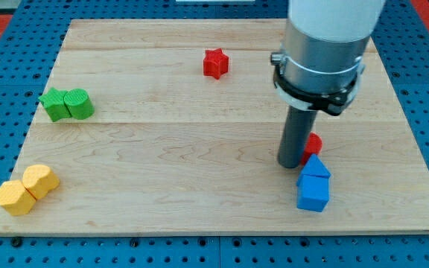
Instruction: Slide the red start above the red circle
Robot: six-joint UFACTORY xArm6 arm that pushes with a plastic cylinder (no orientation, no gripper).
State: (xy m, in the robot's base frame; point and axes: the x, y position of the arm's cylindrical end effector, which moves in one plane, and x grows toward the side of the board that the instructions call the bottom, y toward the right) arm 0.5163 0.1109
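Observation:
The red star [215, 63] lies near the view's top, a little left of centre on the wooden board [199, 149]. The red circle [313, 145] sits at the right, partly hidden behind my rod. My tip [290, 164] rests on the board just left of the red circle and touching or nearly touching it, far below and right of the red star.
Two blue blocks [313, 184] sit right below the red circle, one a cube, one wedge-like. A green star and green round block [67, 104] sit at the left. Two yellow blocks [27, 189] sit at the bottom left corner.

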